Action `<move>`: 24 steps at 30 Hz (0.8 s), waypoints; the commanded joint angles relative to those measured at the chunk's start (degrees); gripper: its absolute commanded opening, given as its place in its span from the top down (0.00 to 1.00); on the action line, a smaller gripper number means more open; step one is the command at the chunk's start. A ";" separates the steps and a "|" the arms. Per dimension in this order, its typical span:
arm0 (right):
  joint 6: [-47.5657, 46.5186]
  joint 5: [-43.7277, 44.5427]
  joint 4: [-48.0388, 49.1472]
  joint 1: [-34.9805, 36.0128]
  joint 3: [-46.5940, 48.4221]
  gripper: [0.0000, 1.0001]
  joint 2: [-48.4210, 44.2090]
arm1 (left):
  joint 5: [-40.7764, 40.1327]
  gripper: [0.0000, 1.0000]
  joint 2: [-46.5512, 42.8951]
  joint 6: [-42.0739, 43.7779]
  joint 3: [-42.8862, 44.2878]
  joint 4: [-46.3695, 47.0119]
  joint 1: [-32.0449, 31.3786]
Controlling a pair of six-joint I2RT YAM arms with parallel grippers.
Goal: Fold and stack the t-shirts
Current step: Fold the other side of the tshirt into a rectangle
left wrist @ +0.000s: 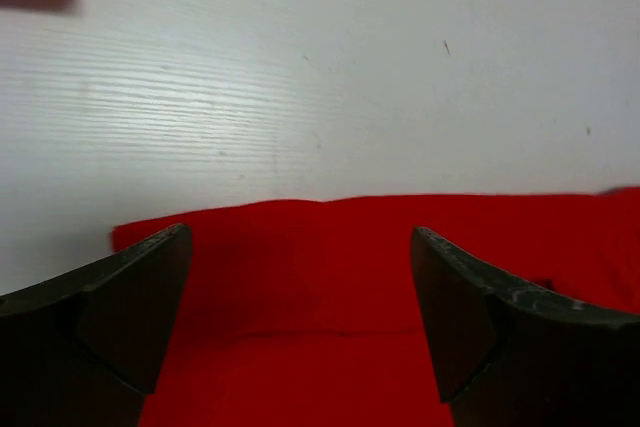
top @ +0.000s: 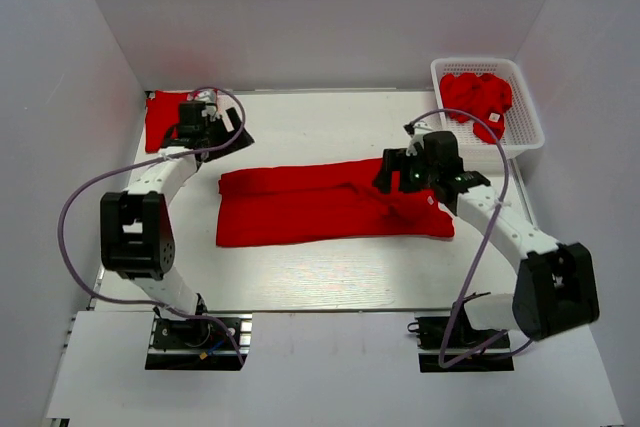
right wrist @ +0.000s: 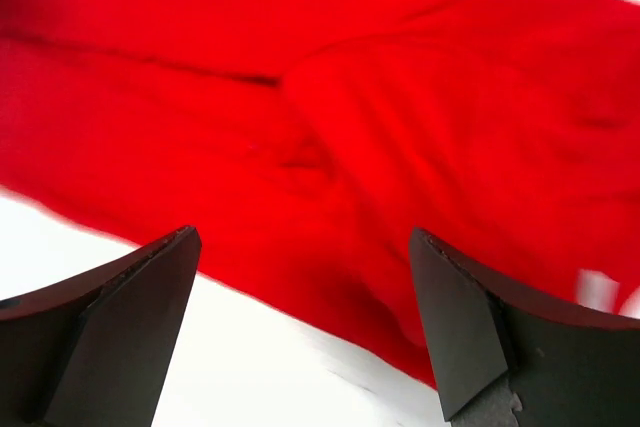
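I see the white surface (top: 320,282) carrying one red t-shirt (top: 300,212), folded into a long band across its middle. A second, folded t-shirt (top: 160,119) lies at the far left corner. More crumpled t-shirts (top: 478,97) sit in the white basket (top: 528,119) at the far right. My left hand (left wrist: 300,247) hangs spread wide and empty at the band's far left edge. My right hand (right wrist: 300,247), equally wide and empty, hangs over its right part.
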 commanded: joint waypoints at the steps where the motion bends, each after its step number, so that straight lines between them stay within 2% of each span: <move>1: -1.20 -11.62 1.74 0.33 5.03 0.10 4.02 | 11.62 0.00 4.26 1.61 -2.04 3.52 -1.17; 6: -5.60 -22.77 -0.13 1.39 4.52 0.10 5.87 | 12.33 0.00 6.11 1.00 -8.27 3.52 -1.78; 8: -8.05 -23.68 -3.45 2.35 5.48 0.10 7.62 | 10.84 0.00 6.11 0.99 -11.52 3.52 -1.78; 11: -11.14 -17.29 -10.21 3.76 6.97 0.10 9.56 | 7.50 0.00 5.59 0.99 -13.64 3.52 -1.26; 14: -12.64 -8.41 -12.34 4.99 8.12 0.10 11.58 | 6.70 0.00 6.20 0.99 -13.65 2.47 -0.64; 18: -12.82 -6.02 -14.18 6.57 9.96 0.10 15.01 | 5.38 0.00 5.59 0.99 -10.23 2.46 -0.64; 24: -11.94 1.17 -15.51 7.98 10.84 0.10 18.61 | 1.18 0.00 -0.46 2.04 -6.62 0.88 -0.64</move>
